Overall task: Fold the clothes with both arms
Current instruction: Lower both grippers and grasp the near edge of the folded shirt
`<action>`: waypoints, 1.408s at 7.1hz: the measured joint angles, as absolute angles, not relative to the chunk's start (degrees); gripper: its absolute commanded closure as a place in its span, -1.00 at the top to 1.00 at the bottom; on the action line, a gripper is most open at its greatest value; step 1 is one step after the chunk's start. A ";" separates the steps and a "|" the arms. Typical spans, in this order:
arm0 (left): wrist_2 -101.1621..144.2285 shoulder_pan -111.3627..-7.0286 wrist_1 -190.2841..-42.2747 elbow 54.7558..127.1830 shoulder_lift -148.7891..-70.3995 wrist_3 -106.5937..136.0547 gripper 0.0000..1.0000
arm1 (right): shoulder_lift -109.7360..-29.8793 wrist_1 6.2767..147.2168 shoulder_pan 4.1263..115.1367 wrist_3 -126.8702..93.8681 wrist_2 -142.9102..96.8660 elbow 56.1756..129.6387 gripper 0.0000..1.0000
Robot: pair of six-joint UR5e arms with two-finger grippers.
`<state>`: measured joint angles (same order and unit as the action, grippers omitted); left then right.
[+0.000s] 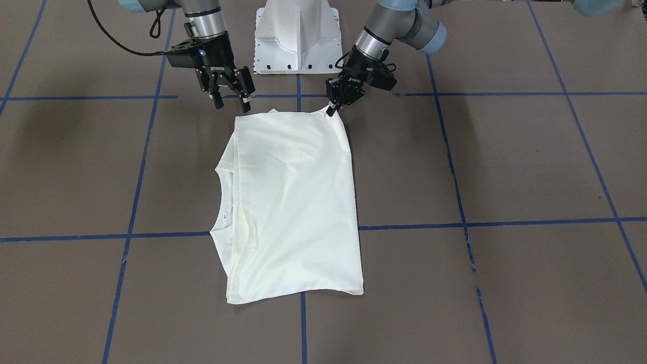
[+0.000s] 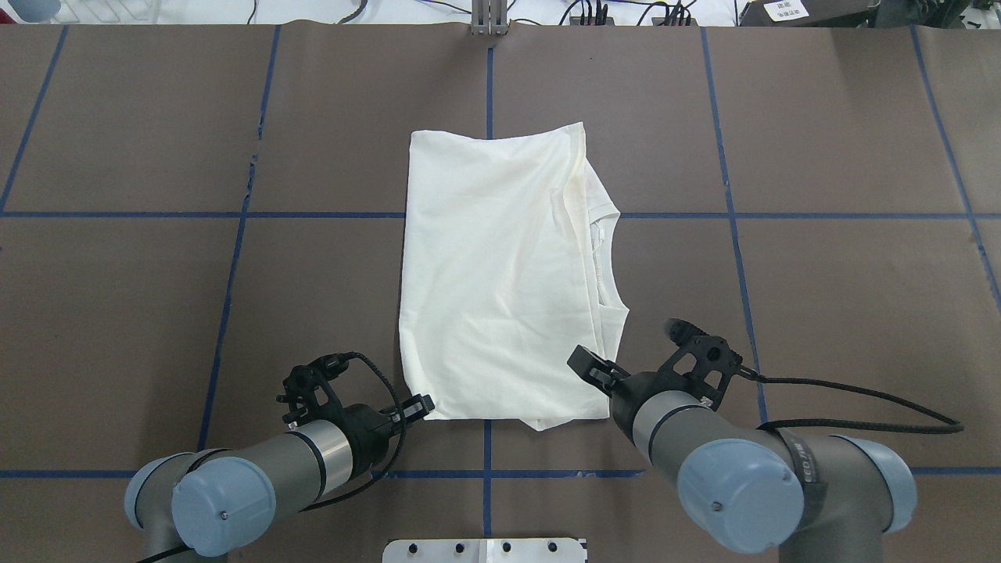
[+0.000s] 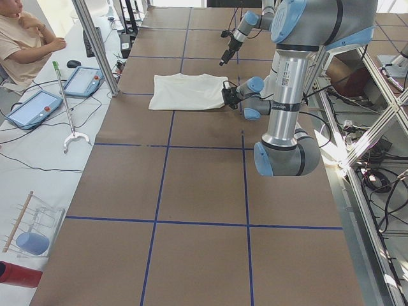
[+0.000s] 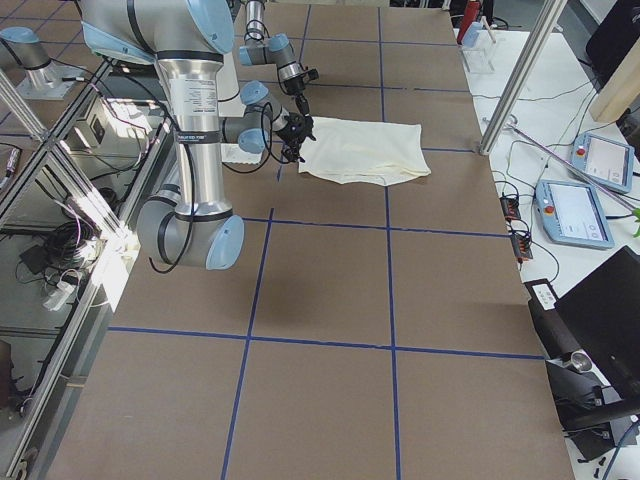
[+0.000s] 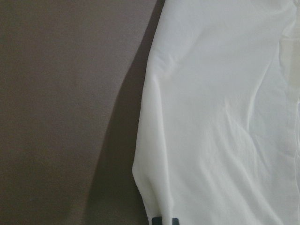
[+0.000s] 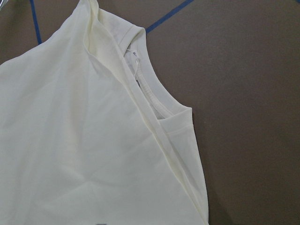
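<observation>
The clothes are a single cream T-shirt point(image 1: 293, 202), folded into a rough rectangle with a plain side up. Its neckline point(image 2: 606, 258) shows along the edge on my right. My left gripper point(image 1: 332, 109) is shut on the shirt's near left corner, which rises in a small peak. The left wrist view shows that cloth point(image 5: 225, 117) running up from the fingertips. Just above the near right corner hangs my right gripper point(image 1: 232, 103), open, with nothing between its fingers. The collar point(image 6: 154, 93) and folded layers lie under its camera.
The brown table point(image 2: 156, 274) carries a grid of blue tape lines. The white pedestal base point(image 1: 297, 35) stands close behind the shirt's near edge. A person point(image 3: 22, 38) sits beyond the far edge by control tablets point(image 3: 32, 107).
</observation>
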<state>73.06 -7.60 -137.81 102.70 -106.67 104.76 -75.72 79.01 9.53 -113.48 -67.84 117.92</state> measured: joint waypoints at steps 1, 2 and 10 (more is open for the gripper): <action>73.09 -7.57 -137.81 102.89 -106.69 104.76 -1.00 | -74.30 80.57 10.53 -113.20 -67.86 115.72 0.97; 73.14 -7.53 -137.81 102.96 -106.68 104.76 -1.00 | -73.79 81.18 11.51 -112.11 -67.96 114.21 0.97; 73.50 -7.30 -137.85 102.94 -107.02 104.77 -1.00 | -72.04 80.94 10.70 -111.40 -68.11 108.60 0.48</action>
